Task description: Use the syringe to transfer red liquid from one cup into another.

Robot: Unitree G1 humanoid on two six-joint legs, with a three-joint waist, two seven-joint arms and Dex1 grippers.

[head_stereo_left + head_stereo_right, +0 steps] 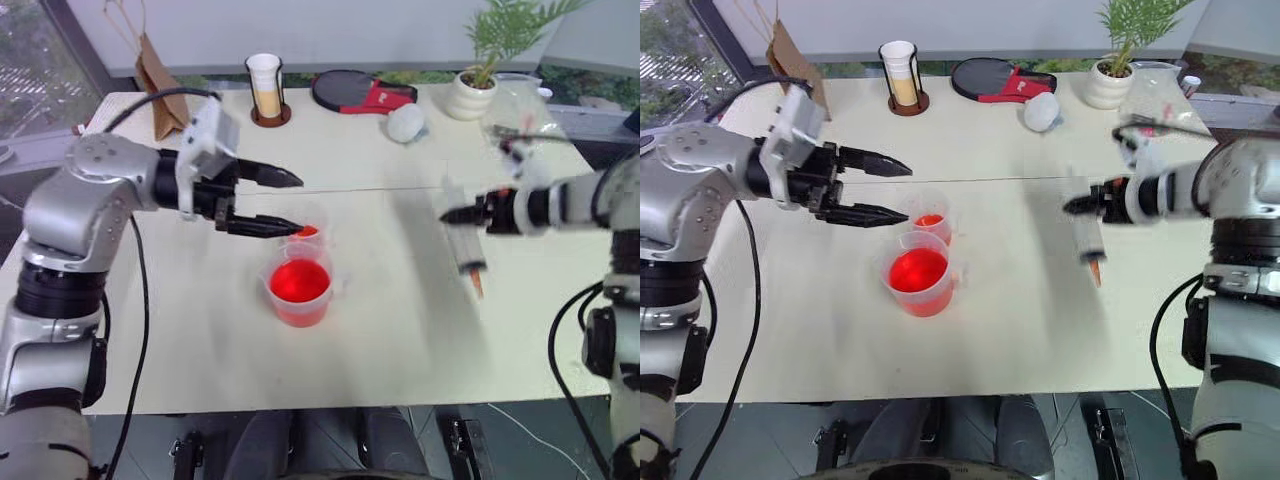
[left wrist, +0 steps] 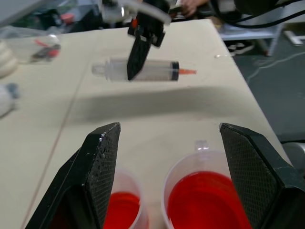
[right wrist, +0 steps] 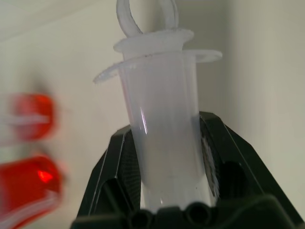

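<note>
Syringe in right gripper, aloft

A pale cream table fills the scene, with a thin seam running left to right across its middle. A light wall rises behind the far edge. At far left, a window shows greenery outside. Dark floor lies below the near edge.
</note>
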